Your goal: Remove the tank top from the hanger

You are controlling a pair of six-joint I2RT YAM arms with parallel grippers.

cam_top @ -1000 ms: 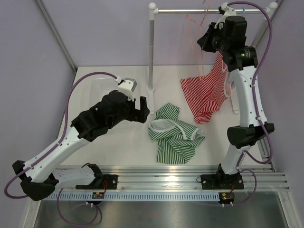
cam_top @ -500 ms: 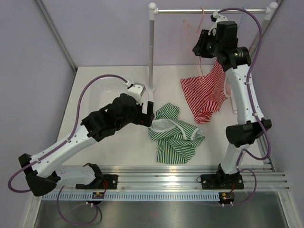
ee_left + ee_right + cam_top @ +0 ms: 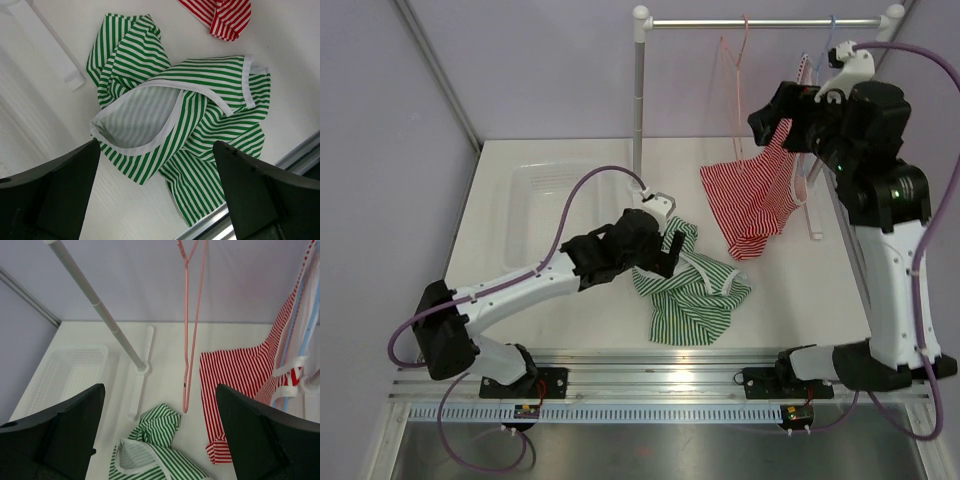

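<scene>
No text, brand or number is legible in any view. A small sticker (image 3: 529,409) on the near rail (image 3: 650,378) is too tiny to read.

From above, the right arm (image 3: 880,195) covers the upper part of the red tank top (image 3: 750,205), so how it hangs cannot be told. The left arm (image 3: 520,287) hides one edge of the green top (image 3: 695,295). The right wrist view cuts off the pink hanger (image 3: 185,340) at its hook; the left wrist view shows only the red top's hem.
</scene>
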